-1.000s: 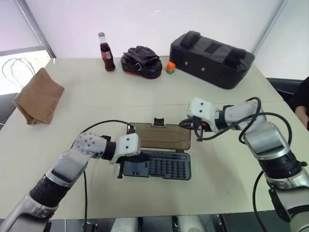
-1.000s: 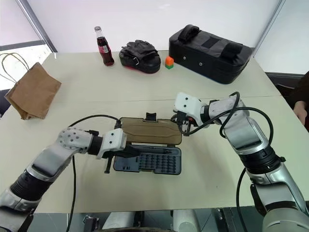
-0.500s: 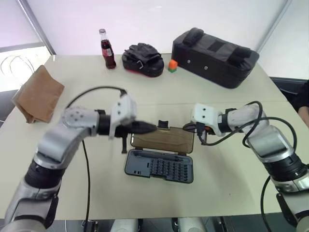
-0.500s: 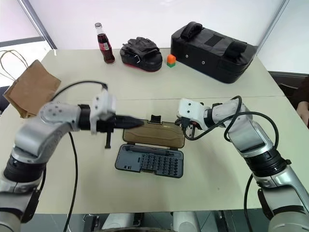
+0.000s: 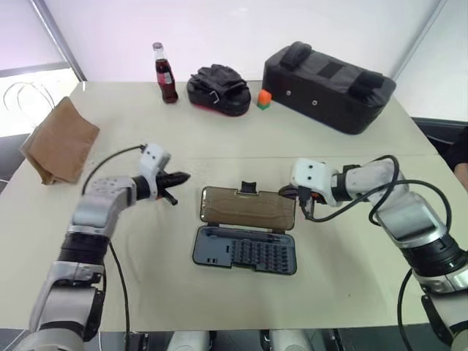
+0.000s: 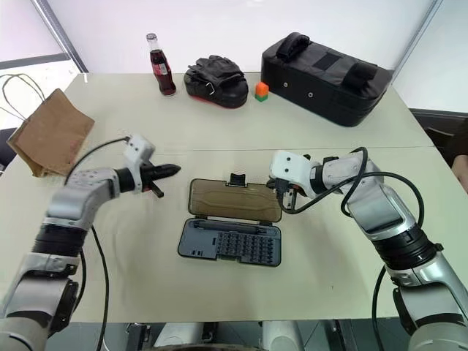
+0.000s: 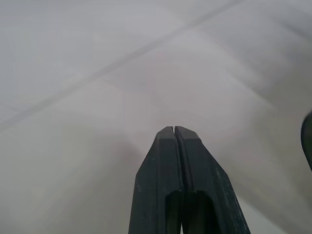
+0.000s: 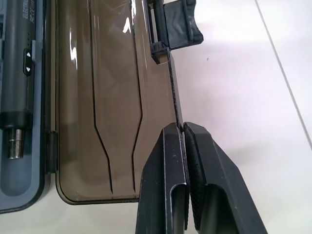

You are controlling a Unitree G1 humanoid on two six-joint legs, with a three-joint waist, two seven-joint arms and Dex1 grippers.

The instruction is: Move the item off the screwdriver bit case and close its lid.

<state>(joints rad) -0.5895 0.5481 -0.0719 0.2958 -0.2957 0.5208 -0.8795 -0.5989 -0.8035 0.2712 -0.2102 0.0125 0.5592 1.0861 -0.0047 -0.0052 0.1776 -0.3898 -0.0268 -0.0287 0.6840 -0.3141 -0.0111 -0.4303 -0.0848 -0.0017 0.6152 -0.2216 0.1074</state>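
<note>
The creased brown paper bag is lying at the table's far left edge, its thin loop handles hanging past the rim, well apart from the case; the left gripper is hovering with fingers clenched on nothing, left of the lid; the dark grey bit case is sitting open mid-table, rows of bits showing, its smoky brown lid lying flat behind it, latch tab at the far edge; the right gripper is pinching the lid's right edge; a cola bottle, black gloves, an orange block and a large black bag are lining the far side.
</note>
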